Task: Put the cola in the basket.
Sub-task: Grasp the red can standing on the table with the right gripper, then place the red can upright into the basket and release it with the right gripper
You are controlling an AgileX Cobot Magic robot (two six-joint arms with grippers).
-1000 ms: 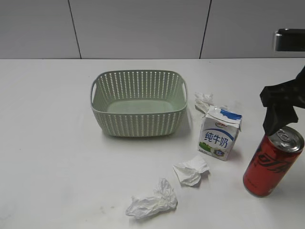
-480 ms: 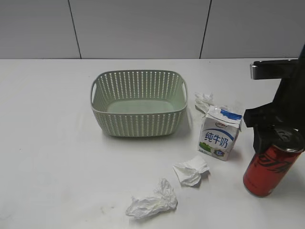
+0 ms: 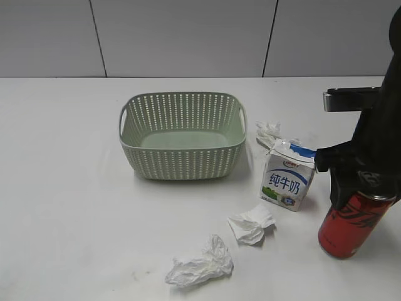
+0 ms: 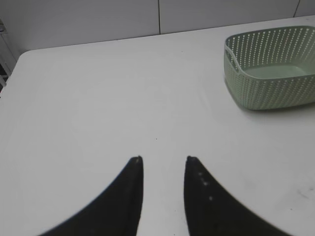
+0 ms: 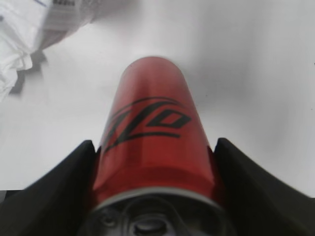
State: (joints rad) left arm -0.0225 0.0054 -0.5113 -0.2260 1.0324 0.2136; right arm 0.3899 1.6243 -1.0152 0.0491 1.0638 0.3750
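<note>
The cola (image 3: pixel 348 229), a tall red can with dark script, stands on the white table at the front right. It fills the right wrist view (image 5: pixel 152 132). My right gripper (image 3: pixel 358 188) has come down over the can's top, and its two black fingers (image 5: pixel 155 152) press against both sides of the can. The pale green basket (image 3: pixel 182 160) stands empty at the table's middle, well left of the can, and also shows in the left wrist view (image 4: pixel 270 93). My left gripper (image 4: pixel 163 160) is open and empty over bare table, left of the basket.
A white-and-blue milk carton (image 3: pixel 288 175) stands just left of the can. Crumpled white tissues lie at the front (image 3: pixel 200 263), in front of the carton (image 3: pixel 252 224) and behind it (image 3: pixel 269 133). A grey panelled wall runs along the table's back.
My right gripper came down from above the can and now encloses its top. The can shifted slightly left. Nothing else moved.
</note>
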